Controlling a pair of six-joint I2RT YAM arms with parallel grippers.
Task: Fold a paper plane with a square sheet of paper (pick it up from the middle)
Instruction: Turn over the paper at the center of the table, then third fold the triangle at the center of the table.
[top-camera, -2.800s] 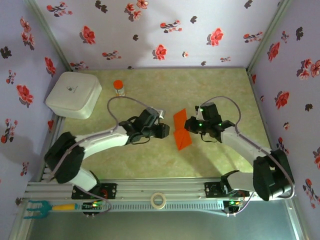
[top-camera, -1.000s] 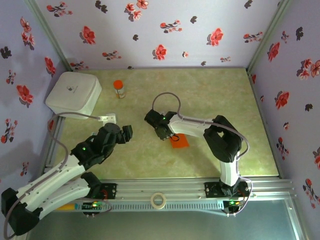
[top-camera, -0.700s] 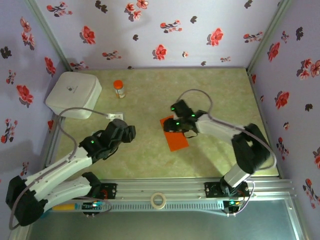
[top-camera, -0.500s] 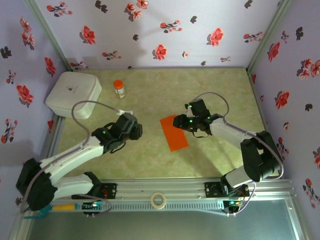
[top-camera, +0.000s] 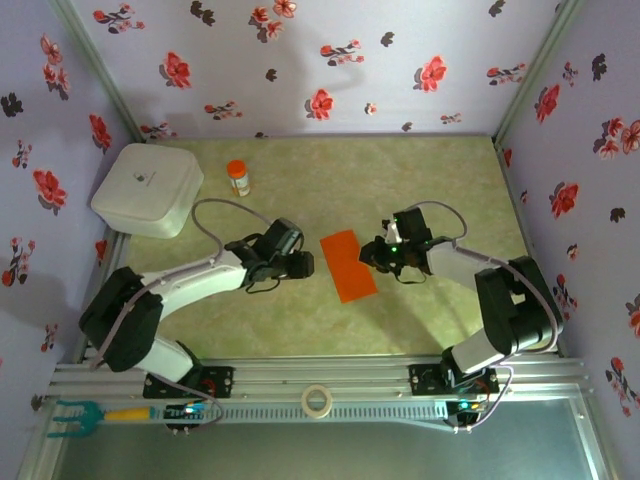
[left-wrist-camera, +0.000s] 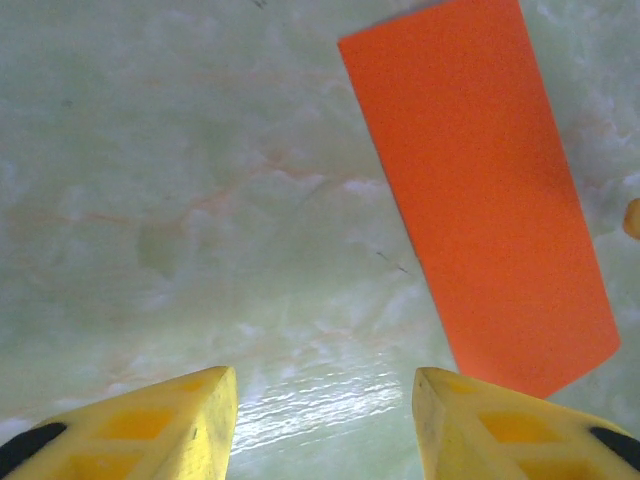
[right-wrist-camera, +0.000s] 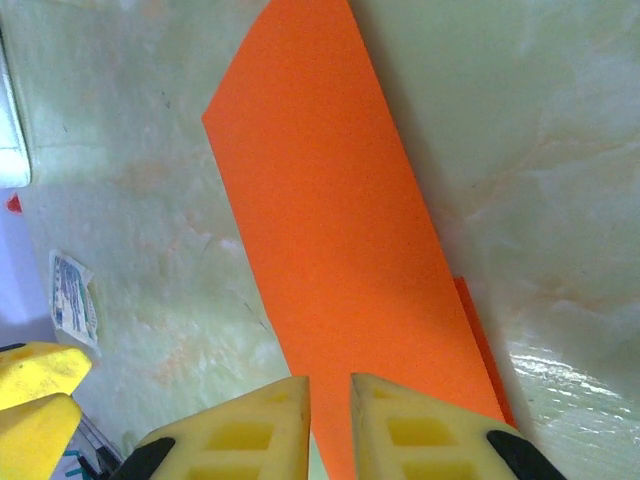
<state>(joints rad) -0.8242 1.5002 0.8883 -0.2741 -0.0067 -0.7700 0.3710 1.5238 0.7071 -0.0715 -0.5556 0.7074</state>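
The square sheet of paper (top-camera: 349, 265) lies flat mid-table as a bright orange rectangle, folded double, with a thin lower layer peeking out along one long edge. My left gripper (top-camera: 303, 265) sits just left of it, low over the table. In the left wrist view the paper (left-wrist-camera: 480, 190) runs up and to the right of my left gripper (left-wrist-camera: 325, 385), which is open on bare table. My right gripper (top-camera: 372, 255) is at the paper's right edge. In the right wrist view my right gripper (right-wrist-camera: 330, 385) hangs over the paper (right-wrist-camera: 340, 220), jaws nearly shut, nothing between them.
A white box (top-camera: 147, 188) stands at the back left, with a small orange-capped bottle (top-camera: 238, 176) beside it. A tape roll (top-camera: 317, 401) and a teal tool (top-camera: 75, 415) rest on the front rail. Flowered walls close three sides. Open tabletop lies behind and in front of the paper.
My left arm swung in from the left to the paper's left edge, its jaws widening. My right gripper drew back to the paper's right side and opened a little. The paper now lies flat.
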